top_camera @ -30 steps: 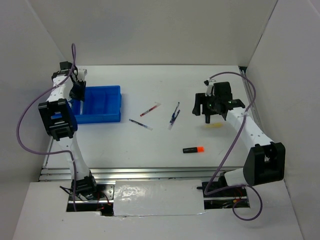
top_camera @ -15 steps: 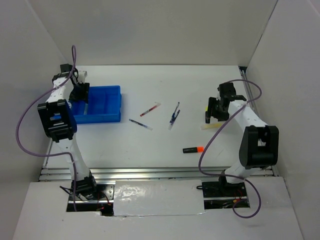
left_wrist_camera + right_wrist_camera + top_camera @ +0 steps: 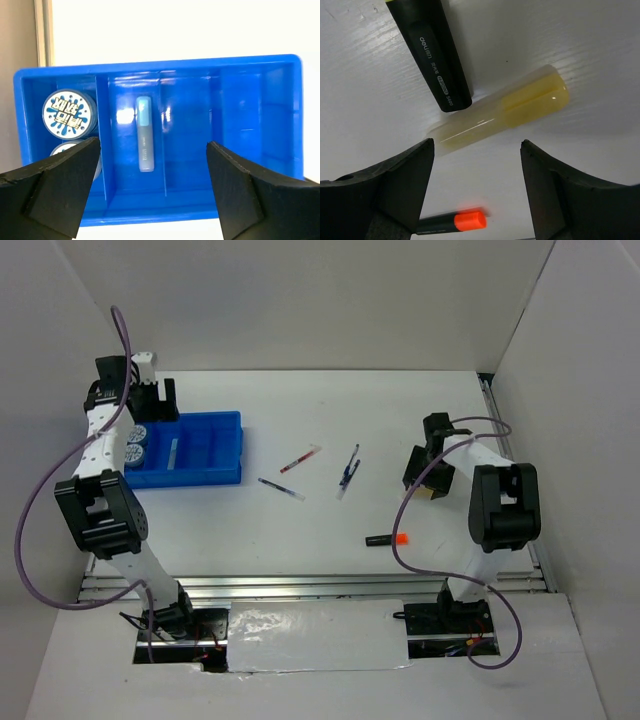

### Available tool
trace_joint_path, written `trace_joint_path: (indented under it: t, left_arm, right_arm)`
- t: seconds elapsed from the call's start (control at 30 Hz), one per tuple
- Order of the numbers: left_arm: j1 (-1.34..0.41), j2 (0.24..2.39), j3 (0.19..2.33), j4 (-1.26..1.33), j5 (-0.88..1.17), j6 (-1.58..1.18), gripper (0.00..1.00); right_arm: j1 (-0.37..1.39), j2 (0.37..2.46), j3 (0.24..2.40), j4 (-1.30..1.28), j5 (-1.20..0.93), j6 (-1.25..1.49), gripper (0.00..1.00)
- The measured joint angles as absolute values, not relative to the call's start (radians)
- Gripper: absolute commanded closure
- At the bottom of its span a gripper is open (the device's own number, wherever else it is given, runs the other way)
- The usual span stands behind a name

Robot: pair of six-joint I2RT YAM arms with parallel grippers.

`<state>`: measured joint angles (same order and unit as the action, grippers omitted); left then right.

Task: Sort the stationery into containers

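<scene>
I read the step in hand as picking up the cream bar [image 3: 505, 112], which lies flat on the table at about 3 o'clock in the overhead view, well apart from the blue tray [image 3: 150, 62] at 10 o'clock. My right gripper [image 3: 476, 150] hangs just over it, jaws spread and holding nothing. In the wrist view the bar runs from 8 o'clock to 2 o'clock, nearly along the line on which the jaws close, so I would first turn the wrist until the fingers shut across its narrow width. The butt of a black highlighter [image 3: 432, 55] touches the bar's upper edge towards the 8 o'clock end. I would grip nearer the 2 o'clock end and come straight down, or the highlighter may get dragged or pinched with it. An orange-capped highlighter [image 3: 455, 222] lies at 6 o'clock, apart from both. My left gripper [image 3: 151, 146] is spread wide above the tray and empty. Below it a pale blue bar [image 3: 144, 135] lies in the second compartment from 9 o'clock, so I judge the cream one belongs in with it. Two round pots [image 3: 69, 112] sit in the end compartment at 9 o'clock. As for writing, the black highlighter's barrel reads "deli", then small characters I cannot read, then what looks like "S600". The pot lid carries yellow lettering on a blue splash that I cannot make out.
</scene>
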<state>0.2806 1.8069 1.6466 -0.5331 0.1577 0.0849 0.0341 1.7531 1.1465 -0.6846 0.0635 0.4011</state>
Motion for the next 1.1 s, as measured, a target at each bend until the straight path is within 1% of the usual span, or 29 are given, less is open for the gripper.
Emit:
trace_joint_path:
  t: [0.1,0.13,0.27,0.37,0.4,0.5,0.73,0.9,1.03,1.1]
  left_arm:
    - [0.281,1.754,1.600,-0.493,0.186,0.071,0.01]
    - [0.281,1.745,1.592,-0.490,0.192,0.070,0.01]
    - [0.281,1.732,1.584,-0.484,0.214,0.067,0.01]
    - [0.281,1.732,1.584,-0.485,0.216,0.067,0.01]
    - [0.281,1.732,1.584,-0.485,0.216,0.067,0.01]
    - [0.281,1.732,1.584,-0.487,0.215,0.067,0.01]
    - [0.281,1.732,1.584,-0.487,0.216,0.070,0.01]
    - [0.281,1.729,1.580,-0.485,0.231,0.070,0.01]
    - [0.281,1.698,1.550,-0.477,0.252,0.065,0.01]
    - [0.280,1.685,1.540,-0.471,0.266,0.053,0.01]
  right_arm:
    - [0.051,1.780,1.147,-0.684,0.064,0.427,0.24]
    - [0.057,1.786,1.147,-0.684,0.065,0.432,0.27]
    - [0.076,1.812,1.159,-0.685,0.073,0.445,0.30]
    - [0.085,1.829,1.176,-0.688,0.098,0.441,0.37]
    - [0.088,1.832,1.180,-0.691,0.105,0.439,0.41]
    - [0.089,1.839,1.187,-0.702,0.134,0.414,0.48]
    - [0.045,1.839,1.186,-0.736,0.165,0.356,0.51]
    - [-0.011,1.826,1.166,-0.746,0.163,0.338,0.56]
    - [-0.049,1.812,1.144,-0.757,0.160,0.322,0.65]
    - [-0.060,1.806,1.137,-0.757,0.159,0.316,0.71]
